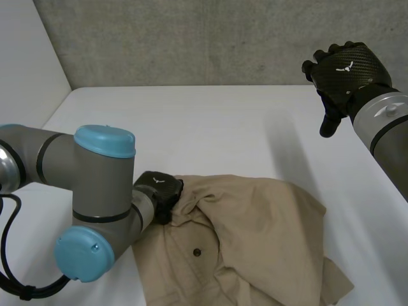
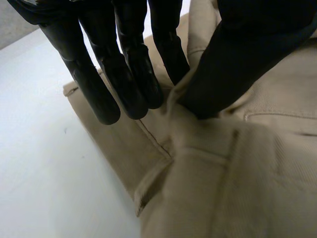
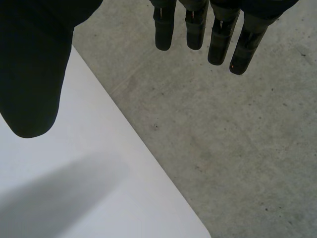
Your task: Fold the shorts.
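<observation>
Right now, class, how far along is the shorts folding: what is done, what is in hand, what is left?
Done: no fold yet; the shorts lie rumpled on the white table. In hand: the left hand pinches a ridge of cloth at their edge between thumb and fingers. The right hand is raised beyond them, open, holding nothing. Left: spreading them flat and all the folding.

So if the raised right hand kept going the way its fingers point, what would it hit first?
Probably the grey concrete surface beyond the table edge; the right hand points past it with nothing between, though depth is unclear. The shorts lie off that line.
</observation>
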`<action>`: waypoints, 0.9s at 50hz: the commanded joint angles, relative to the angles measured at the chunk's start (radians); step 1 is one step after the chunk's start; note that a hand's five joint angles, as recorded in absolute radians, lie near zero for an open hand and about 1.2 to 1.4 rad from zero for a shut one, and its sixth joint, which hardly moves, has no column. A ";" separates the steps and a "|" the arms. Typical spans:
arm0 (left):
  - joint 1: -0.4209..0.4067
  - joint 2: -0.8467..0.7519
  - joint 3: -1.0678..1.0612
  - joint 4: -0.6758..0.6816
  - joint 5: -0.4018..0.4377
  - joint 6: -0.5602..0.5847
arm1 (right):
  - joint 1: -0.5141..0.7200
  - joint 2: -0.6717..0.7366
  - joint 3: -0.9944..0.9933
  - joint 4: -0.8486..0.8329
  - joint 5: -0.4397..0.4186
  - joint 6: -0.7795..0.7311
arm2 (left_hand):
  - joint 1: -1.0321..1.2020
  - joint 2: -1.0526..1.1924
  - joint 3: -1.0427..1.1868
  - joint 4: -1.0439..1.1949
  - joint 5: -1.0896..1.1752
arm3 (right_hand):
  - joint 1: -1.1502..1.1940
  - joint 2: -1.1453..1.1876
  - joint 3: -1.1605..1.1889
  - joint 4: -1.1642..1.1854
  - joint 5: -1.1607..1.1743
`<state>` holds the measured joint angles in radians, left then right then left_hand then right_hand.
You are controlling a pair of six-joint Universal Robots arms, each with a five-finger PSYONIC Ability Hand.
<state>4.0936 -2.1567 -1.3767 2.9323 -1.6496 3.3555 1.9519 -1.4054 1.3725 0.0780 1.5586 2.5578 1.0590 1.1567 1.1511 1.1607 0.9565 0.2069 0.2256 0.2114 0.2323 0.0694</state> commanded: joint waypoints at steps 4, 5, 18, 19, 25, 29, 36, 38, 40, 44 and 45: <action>0.083 0.029 0.086 0.049 -0.109 0.015 | 0.001 0.019 0.008 -0.001 0.000 -0.002 | 0.337 0.240 0.245 0.236 0.265 | -0.032 -0.051 -0.037 -0.058 -0.069; 0.114 0.047 0.093 0.068 -0.133 0.024 | 0.001 0.019 0.010 0.000 0.000 -0.002 | 0.337 0.240 0.245 0.236 0.265 | -0.032 -0.051 -0.037 -0.058 -0.069; 0.386 0.245 0.091 0.448 -0.197 0.439 | 0.007 0.031 0.016 -0.001 0.000 -0.004 | 0.337 0.240 0.245 0.236 0.265 | -0.032 -0.051 -0.037 -0.058 -0.069; 0.389 0.256 0.088 0.464 -0.197 0.449 | 0.010 0.032 0.014 -0.001 0.000 -0.004 | 0.337 0.240 0.245 0.236 0.265 | -0.032 -0.051 -0.037 -0.058 -0.069; 0.360 0.287 0.042 0.493 -0.176 0.368 | 0.018 0.032 0.014 -0.001 0.001 -0.004 | 0.337 0.240 0.245 0.236 0.265 | -0.032 -0.051 -0.037 -0.058 -0.069; 0.240 0.278 0.041 0.493 -0.138 0.234 | 0.018 0.032 0.013 -0.003 0.003 -0.005 | 0.337 0.240 0.245 0.236 0.265 | -0.032 -0.051 -0.037 -0.058 -0.069; -0.001 0.112 0.096 0.504 -0.046 0.147 | 0.006 0.026 -0.006 -0.004 0.008 -0.005 | 0.337 0.240 0.245 0.236 0.265 | -0.032 -0.051 -0.037 -0.058 -0.069; -0.089 0.024 0.143 0.511 -0.042 0.147 | 0.001 0.020 -0.007 -0.004 0.008 -0.005 | 0.337 0.240 0.245 0.236 0.265 | -0.032 -0.051 -0.037 -0.058 -0.069; -0.142 -0.035 0.174 0.515 -0.045 0.150 | 0.001 0.016 -0.009 -0.004 0.008 -0.005 | 0.337 0.240 0.245 0.236 0.265 | -0.032 -0.051 -0.037 -0.058 -0.069; -0.240 -0.162 0.237 0.522 -0.039 0.157 | 0.001 -0.007 -0.009 -0.004 0.006 -0.007 | 0.337 0.240 0.245 0.236 0.265 | -0.032 -0.051 -0.037 -0.058 -0.069; -0.260 -0.181 0.246 0.525 -0.039 0.159 | -0.002 -0.012 -0.010 -0.004 0.006 -0.008 | 0.337 0.240 0.245 0.236 0.265 | -0.032 -0.051 -0.037 -0.058 -0.069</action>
<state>3.9597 -2.1825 -1.2105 3.4453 -1.6897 3.4969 1.9538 -1.3938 1.3643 0.0737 1.5660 2.5517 1.1258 1.2007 1.1953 1.1969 0.9676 0.2069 0.2256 0.2114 0.2323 0.0694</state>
